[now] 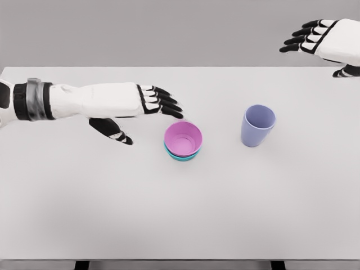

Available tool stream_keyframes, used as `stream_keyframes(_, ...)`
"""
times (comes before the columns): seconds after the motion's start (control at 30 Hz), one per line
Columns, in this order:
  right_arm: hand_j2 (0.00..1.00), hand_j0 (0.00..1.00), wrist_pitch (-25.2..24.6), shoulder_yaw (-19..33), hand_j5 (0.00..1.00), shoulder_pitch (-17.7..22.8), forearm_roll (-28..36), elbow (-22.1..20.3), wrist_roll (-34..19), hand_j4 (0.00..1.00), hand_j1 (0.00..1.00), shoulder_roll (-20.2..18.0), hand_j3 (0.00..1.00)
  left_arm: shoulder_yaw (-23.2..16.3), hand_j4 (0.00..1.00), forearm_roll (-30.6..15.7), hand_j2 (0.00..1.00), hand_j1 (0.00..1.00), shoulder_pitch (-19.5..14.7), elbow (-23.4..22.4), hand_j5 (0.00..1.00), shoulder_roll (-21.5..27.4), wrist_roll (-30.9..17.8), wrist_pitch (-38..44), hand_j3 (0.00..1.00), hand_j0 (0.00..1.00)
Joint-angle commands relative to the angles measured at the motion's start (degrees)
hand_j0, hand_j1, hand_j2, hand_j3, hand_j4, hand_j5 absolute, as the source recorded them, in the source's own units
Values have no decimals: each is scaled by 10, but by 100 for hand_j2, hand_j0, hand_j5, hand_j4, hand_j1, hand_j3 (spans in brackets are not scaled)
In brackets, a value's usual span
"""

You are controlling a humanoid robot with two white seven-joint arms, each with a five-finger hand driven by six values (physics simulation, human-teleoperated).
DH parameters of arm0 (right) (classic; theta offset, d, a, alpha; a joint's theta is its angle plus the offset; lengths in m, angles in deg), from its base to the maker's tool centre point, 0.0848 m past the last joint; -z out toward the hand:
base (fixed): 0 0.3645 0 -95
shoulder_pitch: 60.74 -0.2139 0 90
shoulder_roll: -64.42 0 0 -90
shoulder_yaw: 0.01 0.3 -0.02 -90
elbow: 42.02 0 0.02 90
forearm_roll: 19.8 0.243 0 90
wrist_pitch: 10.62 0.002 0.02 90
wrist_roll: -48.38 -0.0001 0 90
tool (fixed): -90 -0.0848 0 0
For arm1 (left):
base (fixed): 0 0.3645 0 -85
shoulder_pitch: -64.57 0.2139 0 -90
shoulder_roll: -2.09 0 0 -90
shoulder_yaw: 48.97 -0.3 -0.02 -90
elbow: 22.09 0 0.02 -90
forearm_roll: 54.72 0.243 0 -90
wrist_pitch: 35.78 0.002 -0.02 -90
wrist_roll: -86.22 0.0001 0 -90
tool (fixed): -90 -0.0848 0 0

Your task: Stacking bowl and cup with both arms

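A pink bowl sits nested in a teal bowl near the middle of the white table. To their right a lavender cup stands upright. My left hand hovers just left of the bowls, fingers spread and thumb hanging down, holding nothing. My right hand is raised at the upper right, beyond the table's far edge, fingers extended and holding nothing.
The grey wall runs behind the table's far edge. Two dark table legs show under the front edge.
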Motion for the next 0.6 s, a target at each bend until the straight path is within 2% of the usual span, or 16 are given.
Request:
stream_keyframes(0.0,100,100,-1,-79,100,-3,1,41,0,100,100,17,100,23,100,-206,100,100,2,-17,100,61,0,-26,100,100)
stream_keyframes(0.03,100,100,-1,-95,100,-12,1,41,0,100,100,18,100,34,100,-248,100,100,9,-40,100,63,0,-26,100,100)
stream_keyframes(0.07,100,100,-1,-119,100,-23,0,42,0,100,100,29,100,36,100,-260,100,100,25,-56,100,63,0,-26,100,100)
stream_keyframes(0.17,100,100,-1,-168,100,-40,-7,42,0,100,100,40,100,44,100,-251,100,100,69,-99,100,103,0,-26,100,100)
stream_keyframes(0.27,100,100,-1,-191,100,-46,-22,46,0,100,100,55,100,73,100,-245,100,100,135,-111,100,108,0,-26,100,100)
stream_keyframes(0.33,100,100,-1,-199,100,-52,-22,47,0,100,100,65,100,85,100,-225,100,100,145,-111,100,107,0,-26,100,100)
stream_keyframes(0.57,100,100,-1,-227,100,-56,-22,48,0,100,100,68,100,85,100,-223,100,100,150,-111,100,102,0,-26,100,100)
